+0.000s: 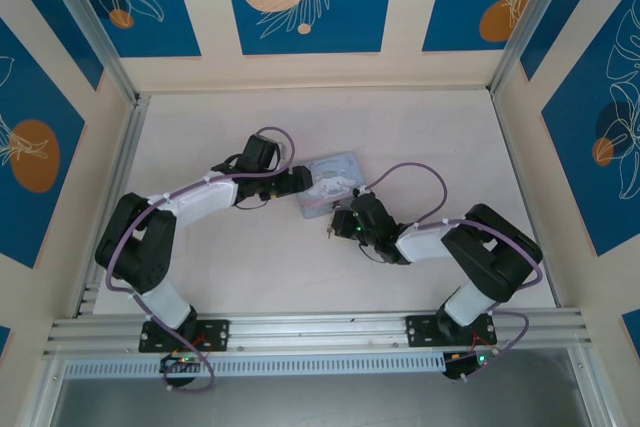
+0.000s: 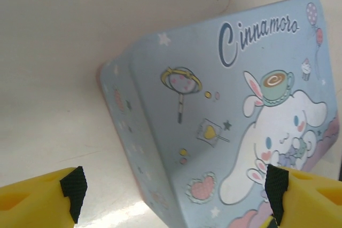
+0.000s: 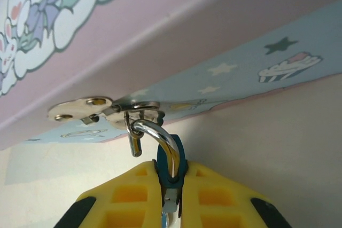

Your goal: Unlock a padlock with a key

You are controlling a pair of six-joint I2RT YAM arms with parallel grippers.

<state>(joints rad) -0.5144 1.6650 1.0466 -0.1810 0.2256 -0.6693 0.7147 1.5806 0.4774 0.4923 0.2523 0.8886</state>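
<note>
The tin (image 2: 214,105) was pale blue, printed with a white long-eared cartoon character, dark blue script lettering, white stars, pink hearts and pastel balloons, and pink ran along its side. Its hasp (image 3: 85,108) was silvery. The padlock (image 3: 173,166) had a teal-blue body and a shiny silver shackle. The left gripper (image 2: 176,193) and the right gripper (image 3: 170,201) were yellow with black pads. The far wall panels (image 1: 340,7) were deep blue with white line-drawn leaves and orange discs, set in cream. The cables (image 1: 410,166) were purple.

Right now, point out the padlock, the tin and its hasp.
padlock (image 3: 169,153): right wrist view, on its silver shackle.
tin (image 2: 214,105): left wrist view, on the pictured lid.
hasp (image 3: 80,108): right wrist view, on the flat metal plate.
</note>
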